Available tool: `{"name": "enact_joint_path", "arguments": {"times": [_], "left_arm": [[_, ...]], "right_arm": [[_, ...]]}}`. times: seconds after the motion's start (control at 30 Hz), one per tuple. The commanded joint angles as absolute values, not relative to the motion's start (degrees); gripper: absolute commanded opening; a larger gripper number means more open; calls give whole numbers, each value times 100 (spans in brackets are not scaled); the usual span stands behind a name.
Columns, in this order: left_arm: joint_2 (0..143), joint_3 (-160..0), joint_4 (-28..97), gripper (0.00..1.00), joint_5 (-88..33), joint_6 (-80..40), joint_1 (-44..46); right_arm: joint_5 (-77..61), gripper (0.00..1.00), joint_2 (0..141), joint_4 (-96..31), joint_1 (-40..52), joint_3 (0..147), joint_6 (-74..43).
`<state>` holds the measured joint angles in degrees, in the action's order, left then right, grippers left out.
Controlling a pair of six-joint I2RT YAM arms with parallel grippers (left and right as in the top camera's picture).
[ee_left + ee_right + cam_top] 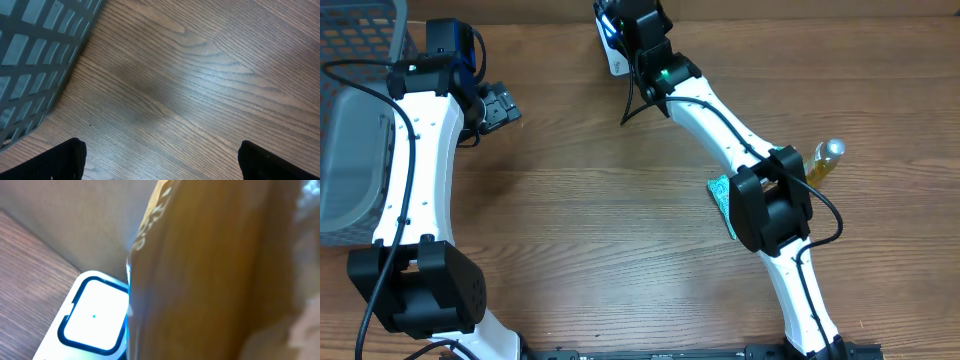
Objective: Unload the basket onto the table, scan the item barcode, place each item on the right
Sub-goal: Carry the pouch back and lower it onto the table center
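A glossy golden-brown packet (210, 270), the item, fills most of the right wrist view, held close to the camera. Just left of it is the white scanner (92, 317), whose window glows bright with a blue rim. In the overhead view the right gripper (618, 28) is at the table's far edge over the scanner (616, 62), and the arm hides the packet. The gripper's own fingers are hidden behind the packet in the wrist view. The left gripper (500, 106) (160, 162) hangs wide open over bare wood, with nothing between its fingertips (65, 160).
A grey mesh basket (355, 120) (35, 55) stands at the left edge, close to the left arm. A small bottle of yellow liquid (825, 160) and a teal packet (722, 195) lie by the right arm's elbow.
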<state>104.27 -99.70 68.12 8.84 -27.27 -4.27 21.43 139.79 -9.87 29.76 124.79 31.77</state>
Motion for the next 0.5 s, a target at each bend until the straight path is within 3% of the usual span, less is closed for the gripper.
{"name": "enact_joint_path", "arguments": {"times": [0.0,0.47], "left_arm": [[10438,-10033,6810,100,941,-2786,-438],[10438,-10033,6810,100,939,-2786,-438]], "right_arm": [[2222,4,14092,-906,3076,12484,3199],[2014,4,14125,-1044,3288,12414,3155]]}}
